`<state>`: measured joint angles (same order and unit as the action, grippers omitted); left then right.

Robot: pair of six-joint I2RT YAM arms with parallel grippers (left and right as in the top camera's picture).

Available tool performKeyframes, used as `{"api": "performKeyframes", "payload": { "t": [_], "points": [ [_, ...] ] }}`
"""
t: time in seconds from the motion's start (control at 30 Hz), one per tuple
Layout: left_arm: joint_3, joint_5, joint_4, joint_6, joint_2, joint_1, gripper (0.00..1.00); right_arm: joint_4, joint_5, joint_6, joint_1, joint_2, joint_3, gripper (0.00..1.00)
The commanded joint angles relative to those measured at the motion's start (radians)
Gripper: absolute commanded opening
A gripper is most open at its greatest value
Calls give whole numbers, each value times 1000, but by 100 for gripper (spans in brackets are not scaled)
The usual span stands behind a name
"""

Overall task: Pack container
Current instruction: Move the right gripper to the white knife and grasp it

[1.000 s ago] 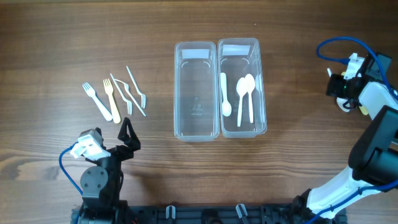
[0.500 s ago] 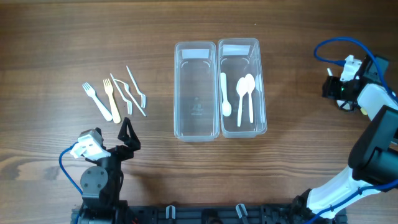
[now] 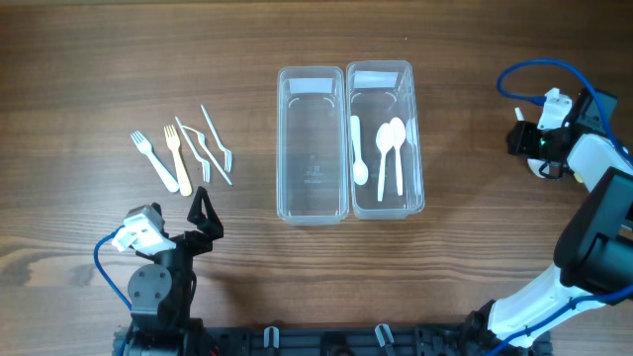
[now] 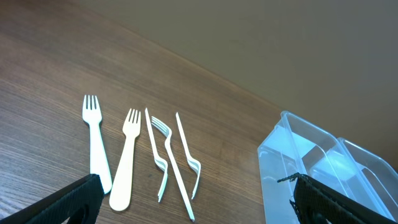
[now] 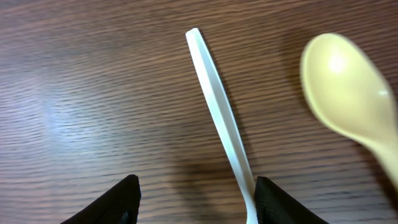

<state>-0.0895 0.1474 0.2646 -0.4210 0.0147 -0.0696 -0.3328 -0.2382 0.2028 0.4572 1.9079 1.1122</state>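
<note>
The wooden table (image 3: 475, 277) carries two clear containers side by side at its middle. The left container (image 3: 281, 148) and the right container (image 3: 421, 148) touch along their long walls. Three white spoons (image 3: 386, 148) lie lengthwise in the right container, two bowls toward the far end and one toward the near end.

On the left part of the table is a group of five forks (image 3: 183, 153), well apart from the containers. In the left wrist view a white fork (image 4: 93, 143) and a cream fork (image 4: 126, 162) lie flat next to each other. Three thinner pale forks (image 4: 168, 155) lie on their sides just beside them.

The left gripper (image 3: 205, 210) sits near the front edge, just on the near side of the forks. Its jaws are spread wide and hold nothing.

The right gripper (image 3: 539, 148) is low over the table's far right side. In its wrist view the jaws stand apart with a white utensil handle (image 5: 217, 106) lying on the wood between them, close to one finger (image 5: 273, 199). A cream spoon (image 5: 348, 87) lies beside the handle, outside the jaws.
</note>
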Motion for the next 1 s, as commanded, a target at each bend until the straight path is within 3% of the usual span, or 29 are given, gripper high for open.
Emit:
{"api": "performKeyframes", "payload": {
  "t": [0.0,0.3,0.43,0.77,0.9,0.97],
  "points": [
    [5,-9,-2,20,-5,9,100,-10,-82,-55,-2,20,-10,58],
    [5,-9,-2,20,-5,9,100,-37,-29,-60,-2,20,-10,59],
    [5,-9,-2,20,-5,9,100,-45,-5,40,-2,21,-10,59],
    [5,-9,-2,20,-5,9,100,-48,-2,87,-2,21,-11,30],
    [5,-9,-2,20,-5,9,100,-51,-2,87,-2,20,-11,30],
    [5,-9,-2,20,-5,9,100,-54,7,87,-2,21,-11,35]
  ]
}}
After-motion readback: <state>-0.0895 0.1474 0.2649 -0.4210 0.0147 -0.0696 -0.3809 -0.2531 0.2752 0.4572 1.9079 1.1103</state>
